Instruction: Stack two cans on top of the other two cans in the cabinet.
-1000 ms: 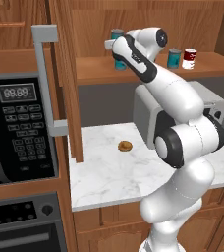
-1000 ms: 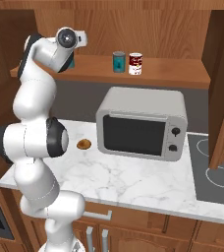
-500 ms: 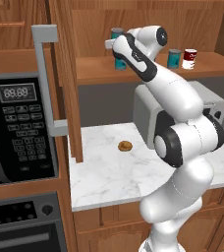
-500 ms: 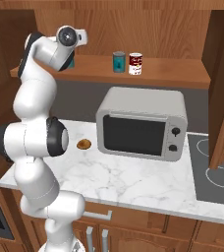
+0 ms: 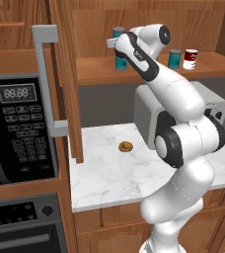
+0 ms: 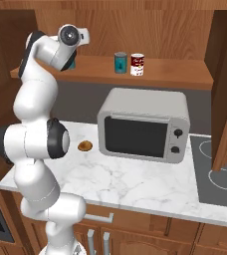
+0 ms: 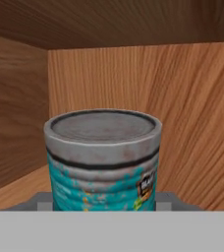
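The gripper has risen slightly but stays at the cabinet shelf's (image 5: 149, 73) left end, jaws pinching a teal can (image 7: 103, 162) stacked over another teal can (image 5: 121, 63). Farther right stand a teal can (image 6: 120, 63) and red-and-white can (image 6: 137, 64). A toaster oven (image 6: 144, 124) and cookie (image 6: 84, 146) sit on the marble worktop (image 6: 135, 184).

Teal can (image 7: 103, 165) with dull, scuffed metal top, matt wood-grain cabinet (image 7: 182, 108), glossy veined marble counter (image 5: 109, 173)

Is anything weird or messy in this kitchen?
One thing: a small brown food item sits loose on the marble counter beside the toaster oven. No spills; the cans on the cabinet shelf stand upright.
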Available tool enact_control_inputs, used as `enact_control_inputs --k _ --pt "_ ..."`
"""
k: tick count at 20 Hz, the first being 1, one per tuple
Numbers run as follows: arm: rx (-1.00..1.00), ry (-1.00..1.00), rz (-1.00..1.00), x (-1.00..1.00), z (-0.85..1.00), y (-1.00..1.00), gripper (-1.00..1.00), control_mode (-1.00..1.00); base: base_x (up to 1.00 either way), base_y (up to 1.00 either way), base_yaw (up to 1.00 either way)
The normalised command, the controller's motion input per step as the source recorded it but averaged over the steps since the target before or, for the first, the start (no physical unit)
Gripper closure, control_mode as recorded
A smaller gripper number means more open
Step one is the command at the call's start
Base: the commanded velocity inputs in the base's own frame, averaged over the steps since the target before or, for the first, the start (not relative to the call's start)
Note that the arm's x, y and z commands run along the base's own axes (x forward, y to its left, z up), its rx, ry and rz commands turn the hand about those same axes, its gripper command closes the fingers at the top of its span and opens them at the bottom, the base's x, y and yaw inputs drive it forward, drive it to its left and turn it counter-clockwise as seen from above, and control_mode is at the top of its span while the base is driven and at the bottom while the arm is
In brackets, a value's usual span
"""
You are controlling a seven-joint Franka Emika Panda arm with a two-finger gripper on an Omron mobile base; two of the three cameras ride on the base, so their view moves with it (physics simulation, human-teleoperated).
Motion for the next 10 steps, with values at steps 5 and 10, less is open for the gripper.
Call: enact_control_inputs --k 5,10 --pt "0.00 0.00 0.00 0.00 -0.14 -0.03 1.00 -1.00 0.00 0.00 0.00" --pt "0.00 0.00 0.00 0.00 -0.16 0.00 1.00 -1.00 0.00 0.00 0.00"
